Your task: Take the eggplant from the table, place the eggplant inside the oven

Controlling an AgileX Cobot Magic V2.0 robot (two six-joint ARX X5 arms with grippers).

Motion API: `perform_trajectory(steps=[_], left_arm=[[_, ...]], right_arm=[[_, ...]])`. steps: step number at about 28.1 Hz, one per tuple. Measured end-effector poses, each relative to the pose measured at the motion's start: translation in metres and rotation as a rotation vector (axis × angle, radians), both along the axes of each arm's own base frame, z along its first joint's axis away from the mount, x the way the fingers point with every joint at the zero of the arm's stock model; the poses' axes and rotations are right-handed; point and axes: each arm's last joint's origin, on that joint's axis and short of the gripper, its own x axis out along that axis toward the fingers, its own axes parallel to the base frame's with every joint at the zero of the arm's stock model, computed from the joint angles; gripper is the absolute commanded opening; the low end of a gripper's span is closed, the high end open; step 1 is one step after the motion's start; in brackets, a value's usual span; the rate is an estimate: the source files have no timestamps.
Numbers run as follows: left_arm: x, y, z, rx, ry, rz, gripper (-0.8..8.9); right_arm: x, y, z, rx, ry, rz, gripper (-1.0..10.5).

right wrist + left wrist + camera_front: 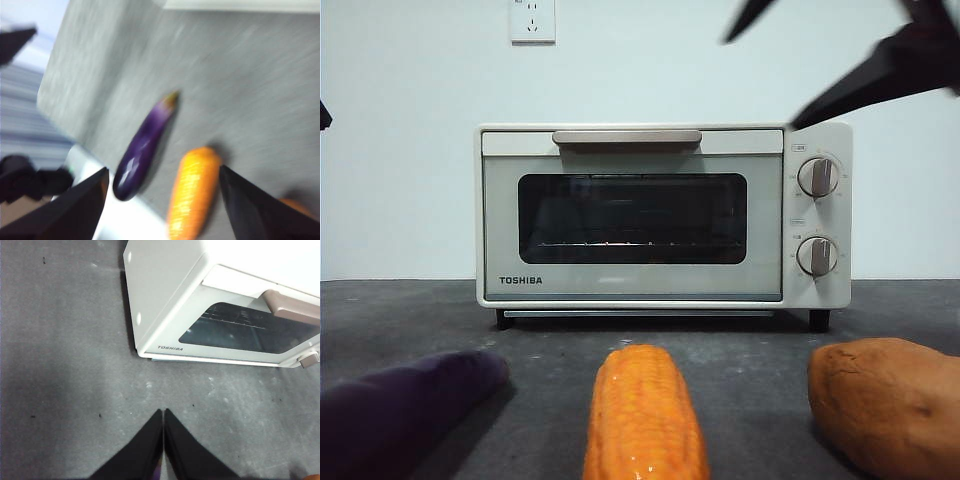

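Note:
The dark purple eggplant (pixel 400 410) lies on the grey table (pixel 740 335) at the front left, apart from both grippers. The cream-white TOSHIBA oven (pixel 630 215) stands behind it with its door closed. My right gripper (pixel 765 80) hangs open high at the right, above the oven's knob side. Its blurred wrist view looks down on the eggplant (pixel 145 145) between the spread jaws of the right gripper (pixel 162 170). My left gripper (pixel 163 411) is shut and empty over bare table near the oven (pixel 225 300). In the front view it shows only as a dark tip (pixel 323 115).
An orange-yellow corn cob (pixel 645 415) lies front centre, right beside the eggplant. A brown-orange sweet potato (pixel 890 400) sits at the front right. The right wrist view shows the corn cob (pixel 190 190) and the table's near edge by the eggplant's rounded end.

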Motion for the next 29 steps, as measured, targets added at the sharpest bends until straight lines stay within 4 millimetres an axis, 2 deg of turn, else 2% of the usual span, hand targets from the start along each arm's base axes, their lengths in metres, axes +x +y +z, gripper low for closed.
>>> perform_trajectory(steps=[4, 9, 10, 12, 16, 20, 25, 29], left_arm=[[0.0, 0.0, 0.0, 0.0, 0.001, 0.0, 0.06], [0.0, 0.0, 0.0, 0.0, 0.001, 0.0, 0.06], [0.0, 0.0, 0.0, 0.002, 0.001, -0.002, 0.06], [-0.001, 0.0, -0.001, 0.006, 0.008, -0.003, 0.06], [-0.001, 0.0, -0.002, 0.011, 0.016, -0.007, 0.06], [-0.001, 0.0, -0.002, 0.012, 0.017, -0.007, 0.06], [-0.001, 0.0, -0.002, 0.014, 0.016, -0.009, 0.06], [-0.001, 0.0, -0.002, 0.017, 0.014, -0.011, 0.06]], right_arm=[[-0.002, 0.043, -0.007, -0.08, 0.052, 0.073, 3.6], [0.0, 0.086, -0.005, -0.144, 0.06, 0.145, 3.6], [0.001, 0.102, -0.005, -0.17, 0.062, 0.165, 3.6], [0.004, 0.13, -0.011, -0.214, 0.082, 0.206, 3.6], [0.013, 0.173, -0.031, -0.287, 0.133, 0.264, 3.6], [0.023, 0.198, -0.057, -0.397, 0.18, 0.268, 3.6], [0.035, 0.217, -0.094, -0.497, 0.229, 0.269, 3.5], [0.04, 0.23, -0.112, -0.521, 0.241, 0.283, 3.4]])
